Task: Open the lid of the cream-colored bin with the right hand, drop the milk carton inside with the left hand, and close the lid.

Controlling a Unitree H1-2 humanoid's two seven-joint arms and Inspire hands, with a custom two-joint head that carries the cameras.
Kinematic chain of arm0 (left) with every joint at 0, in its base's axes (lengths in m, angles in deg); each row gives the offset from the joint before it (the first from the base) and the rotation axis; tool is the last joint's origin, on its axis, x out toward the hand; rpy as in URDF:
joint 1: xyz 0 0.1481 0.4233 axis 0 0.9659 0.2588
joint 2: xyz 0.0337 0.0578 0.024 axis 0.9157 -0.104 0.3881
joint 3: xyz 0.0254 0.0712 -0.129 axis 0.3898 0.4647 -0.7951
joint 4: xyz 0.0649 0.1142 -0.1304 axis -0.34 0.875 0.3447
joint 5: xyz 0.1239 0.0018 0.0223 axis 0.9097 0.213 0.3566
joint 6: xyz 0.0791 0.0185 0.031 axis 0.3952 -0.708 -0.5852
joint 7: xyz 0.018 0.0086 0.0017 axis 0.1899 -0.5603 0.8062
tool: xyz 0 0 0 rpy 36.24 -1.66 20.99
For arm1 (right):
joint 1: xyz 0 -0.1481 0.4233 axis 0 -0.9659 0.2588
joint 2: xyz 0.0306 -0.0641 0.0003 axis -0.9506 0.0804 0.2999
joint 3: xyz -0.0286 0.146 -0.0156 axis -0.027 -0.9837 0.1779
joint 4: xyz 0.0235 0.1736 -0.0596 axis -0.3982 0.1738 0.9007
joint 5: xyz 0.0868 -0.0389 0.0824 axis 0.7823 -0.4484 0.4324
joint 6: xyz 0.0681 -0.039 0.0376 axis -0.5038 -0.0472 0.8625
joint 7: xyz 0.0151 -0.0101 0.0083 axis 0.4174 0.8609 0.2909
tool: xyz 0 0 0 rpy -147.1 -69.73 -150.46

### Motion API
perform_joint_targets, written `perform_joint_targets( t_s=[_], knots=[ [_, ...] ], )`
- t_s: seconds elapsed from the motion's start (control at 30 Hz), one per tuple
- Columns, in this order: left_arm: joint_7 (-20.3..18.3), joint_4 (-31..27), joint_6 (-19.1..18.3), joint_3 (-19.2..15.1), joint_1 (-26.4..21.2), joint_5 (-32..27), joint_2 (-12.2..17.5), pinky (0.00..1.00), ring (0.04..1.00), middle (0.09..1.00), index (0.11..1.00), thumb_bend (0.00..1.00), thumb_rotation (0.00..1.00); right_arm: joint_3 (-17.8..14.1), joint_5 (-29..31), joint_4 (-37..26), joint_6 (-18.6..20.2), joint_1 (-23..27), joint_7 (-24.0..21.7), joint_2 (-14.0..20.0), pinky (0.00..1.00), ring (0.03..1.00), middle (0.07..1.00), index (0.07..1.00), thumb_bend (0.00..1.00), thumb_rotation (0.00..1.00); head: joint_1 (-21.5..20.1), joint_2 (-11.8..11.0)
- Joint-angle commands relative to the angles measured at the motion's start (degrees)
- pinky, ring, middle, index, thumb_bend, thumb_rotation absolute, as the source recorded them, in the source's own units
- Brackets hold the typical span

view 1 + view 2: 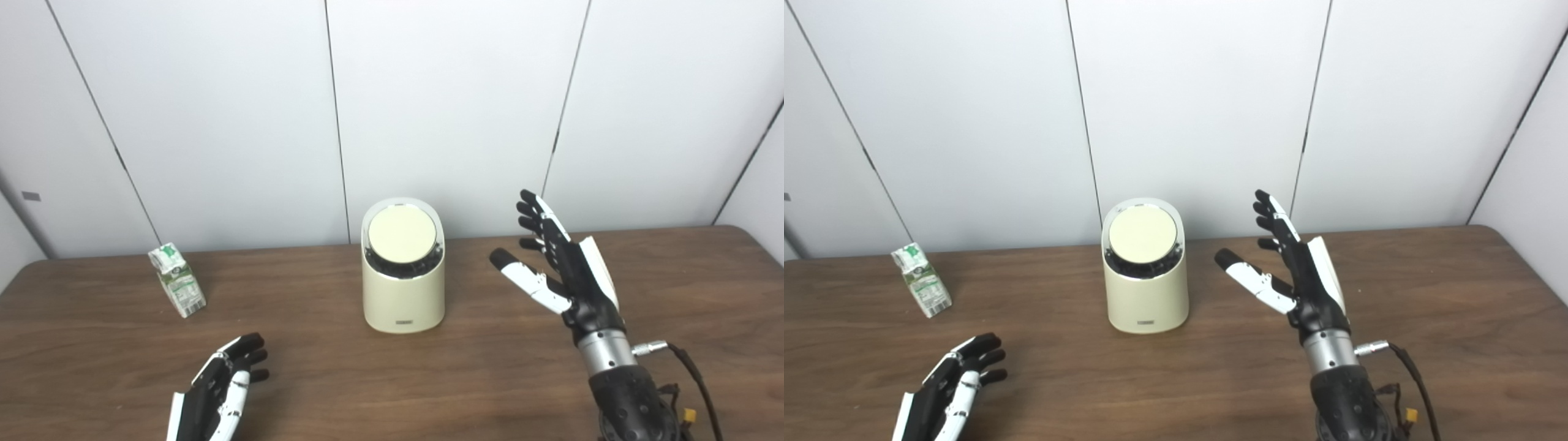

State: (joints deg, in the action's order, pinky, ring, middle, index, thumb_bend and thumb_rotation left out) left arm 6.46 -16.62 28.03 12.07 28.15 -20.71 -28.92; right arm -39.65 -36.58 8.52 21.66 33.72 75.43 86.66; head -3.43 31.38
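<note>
Nearest the front edge of the dark wood-grain desk (392, 392), the left black-and-white robot hand (223, 386) hovers low with its fingers loosely spread and nothing in them, probably waiting its turn. Further in on the other side, the right black-and-white robot hand (560, 266) stands raised with palm turned toward the middle, fingers and thumb splayed and empty, well placed to reach for the lid. Between them, a little deeper, sits the cream-coloured rounded plastic bin (403, 288), its round pale lid (402, 235) closed and tilted toward me, untouched. Off to the far left the small green-and-white milk carton (177, 280) leans on the desk, well apart from the bin and within the left arm's side. Behind everything, plain white wall panels (453, 104) with thin dark seams close off the room.
</note>
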Motion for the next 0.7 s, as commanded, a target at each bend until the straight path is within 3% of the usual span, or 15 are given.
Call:
perform_joint_targets(
  t_s=[0.0,0.27,0.37,0.43,0.6,0.67],
  knots=[
    [-0.3,0.4,1.6,0.4,-0.2,0.1,-0.2,0.68,0.756,0.772,0.764,0.2,0.5,0.6,-0.9,-0.5,-0.4,4.9,0.1,-0.1,0.79,0.915,0.979,0.985,0.77,0.69,-0.1,0.1],
    [-0.4,0.0,1.6,0.8,-0.1,0.0,-0.4,0.68,0.759,0.775,0.767,0.19,0.51,3.3,-6.2,3.6,-0.7,11.2,0.5,0.6,0.88,0.956,0.997,0.966,0.77,0.64,0.1,0.3],
    [-0.5,0.0,1.7,0.9,-0.1,-0.2,-0.4,0.67,0.761,0.777,0.769,0.19,0.5,4.4,-7.8,5.6,-0.8,13.4,0.1,0.8,0.91,0.954,0.945,0.983,0.78,0.64,0.2,0.3],
    [-0.5,0.0,1.8,0.9,0.0,-0.2,-0.5,0.68,0.763,0.779,0.77,0.18,0.49,5.3,-9.1,6.1,0.7,14.7,-1.2,1.0,0.95,0.977,0.932,0.997,0.79,0.65,0.3,0.3],
    [-0.4,-0.4,1.2,1.0,0.1,-0.5,-0.8,0.66,0.756,0.773,0.761,0.18,0.44,7.7,-12.5,6.3,4.6,16.7,-3.3,0.6,0.91,0.999,0.997,1.0,0.77,0.58,0.4,0.3],
    [-0.3,-0.5,1.2,1.0,0.2,-0.4,-0.9,0.67,0.759,0.775,0.764,0.18,0.45,8.4,-13.7,7.2,5.0,17.4,-3.1,0.3,0.95,1.0,1.0,0.991,0.75,0.53,0.5,0.4]
  ],
)
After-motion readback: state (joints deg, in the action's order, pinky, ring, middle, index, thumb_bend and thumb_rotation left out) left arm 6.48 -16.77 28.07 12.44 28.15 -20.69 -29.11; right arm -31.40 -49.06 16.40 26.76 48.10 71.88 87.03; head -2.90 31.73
